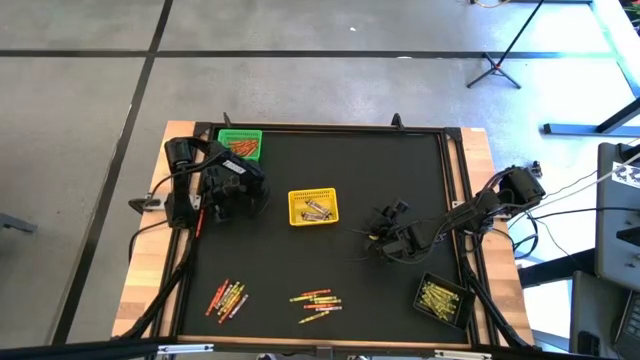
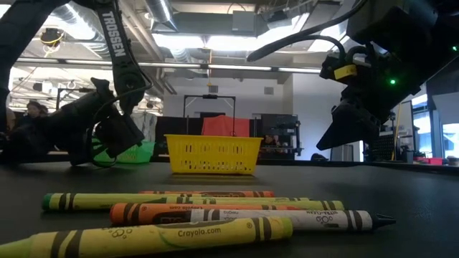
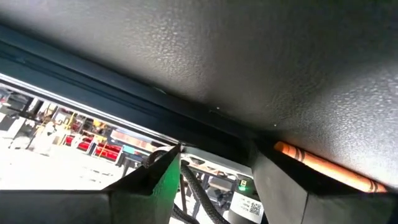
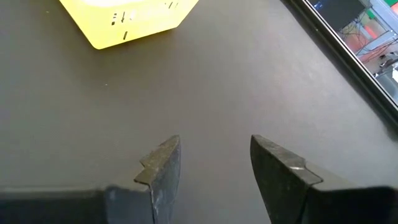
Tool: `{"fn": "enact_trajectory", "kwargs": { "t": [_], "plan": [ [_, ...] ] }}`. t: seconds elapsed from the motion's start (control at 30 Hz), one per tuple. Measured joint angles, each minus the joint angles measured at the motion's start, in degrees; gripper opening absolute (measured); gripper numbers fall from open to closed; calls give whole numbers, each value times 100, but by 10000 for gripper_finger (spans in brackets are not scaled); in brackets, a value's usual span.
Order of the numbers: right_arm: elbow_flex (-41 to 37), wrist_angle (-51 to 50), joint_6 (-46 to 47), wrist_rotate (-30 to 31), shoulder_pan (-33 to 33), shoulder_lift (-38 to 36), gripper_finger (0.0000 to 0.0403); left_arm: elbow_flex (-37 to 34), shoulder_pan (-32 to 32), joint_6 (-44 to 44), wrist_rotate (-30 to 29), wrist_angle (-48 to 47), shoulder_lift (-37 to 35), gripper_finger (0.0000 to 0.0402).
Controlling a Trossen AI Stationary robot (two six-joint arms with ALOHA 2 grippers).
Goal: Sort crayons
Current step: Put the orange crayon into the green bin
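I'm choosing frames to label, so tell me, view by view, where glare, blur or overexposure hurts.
Low view: nearest yellow crayon soft, ceiling lights glaring. Left wrist view: room behind blown out, orange crayon clear. Right wrist view: yellow basket overexposed, right gripper sharp. High view: evenly lit, loose crayons tiny.

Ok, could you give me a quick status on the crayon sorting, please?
Left gripper open, empty, beside green basket. Right gripper open, empty, right of yellow basket. Loose crayons still along near edge. Nothing in the way.
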Motion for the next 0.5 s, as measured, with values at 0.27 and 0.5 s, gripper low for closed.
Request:
{"fn": "enact_trajectory", "kwargs": {
  "t": [0.27,0.5],
  "plan": [
    [0,3,-4,-2,0,0,192,69,-126,199,233,-87,0,178],
    [0,20,-6,-14,0,0,192,206,-331,214,1479,-196,-341,178]
  ]
}}
